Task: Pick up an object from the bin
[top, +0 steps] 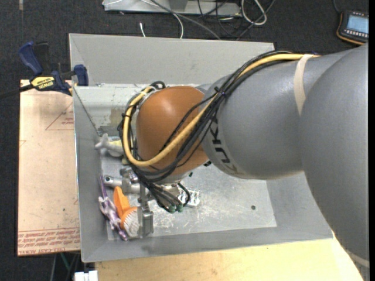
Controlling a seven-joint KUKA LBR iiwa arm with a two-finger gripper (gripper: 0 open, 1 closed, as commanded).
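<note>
Arm: the big grey arm point(281, 116) is nearest to us. It comes in from the right and covers much of the bin.
Cover: a round orange cover point(167, 122) sits on the end of the arm, over the middle of the bin.
Cables: black and yellow cables point(176, 142) loop round the orange cover and run back along the arm.
Bin: the grey metal bin point(234, 215) has a bare floor on its right side.
Pincer: the pincer point(143, 215) hangs down low in the front left corner of the bin. I cannot tell if it is open or closed.
Orange thing: an orange thing point(120, 199) with a white fuzzy end point(130, 220) lies in that front left corner, just beside the pincer on its left. I cannot tell if they touch.
Purple thing: a thin purple thing point(107, 206) lies along the left wall, just beside the orange thing, on the side away from the pincer.
Green and white thing: a small green and white thing point(186, 199) lies on the floor to the right of the pincer, near it, under the cover's edge.
Pale toy: a pale toy point(108, 145) lies by the left wall, further back, well apart from the pincer.
</note>
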